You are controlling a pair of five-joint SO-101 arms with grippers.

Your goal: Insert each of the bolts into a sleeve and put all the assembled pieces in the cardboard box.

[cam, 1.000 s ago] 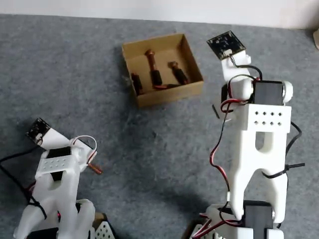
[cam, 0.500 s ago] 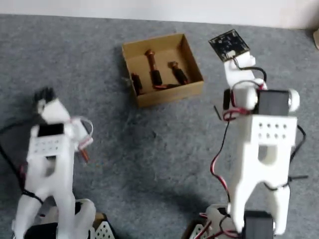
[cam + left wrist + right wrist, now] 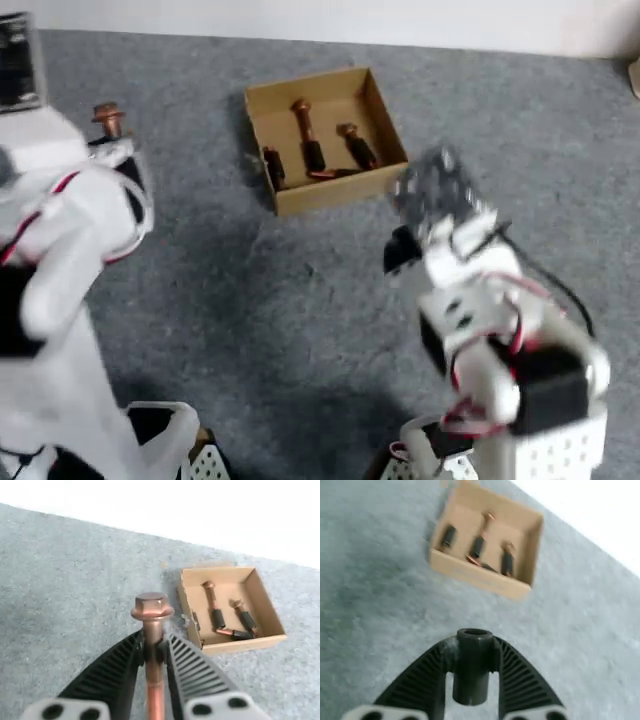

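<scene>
My left gripper [image 3: 153,650] is shut on a copper bolt [image 3: 152,625], which stands head up between the fingers. In the high view the bolt [image 3: 107,120] sticks up at the far left, raised above the table, left of the cardboard box [image 3: 385,125]. My right gripper [image 3: 472,661] is shut on a black sleeve [image 3: 471,665], its open end up. In the high view the right arm [image 3: 470,300] is lifted to the right of the box, and the sleeve [image 3: 398,250] shows as a dark piece at its tip. The box [image 3: 267,605] [image 3: 445,562] holds several bolts with black sleeves on them.
Grey carpet [image 3: 300,300] covers the table, with open floor between the two arms in front of the box. A white wall [image 3: 350,15] runs along the far edge. The arm bases [image 3: 190,450] stand at the near edge.
The left arm has risen and swung to the far left, carrying the bolt up. The right arm has pulled back from beside the box and lifted, blurred by motion, with the sleeve in it.
</scene>
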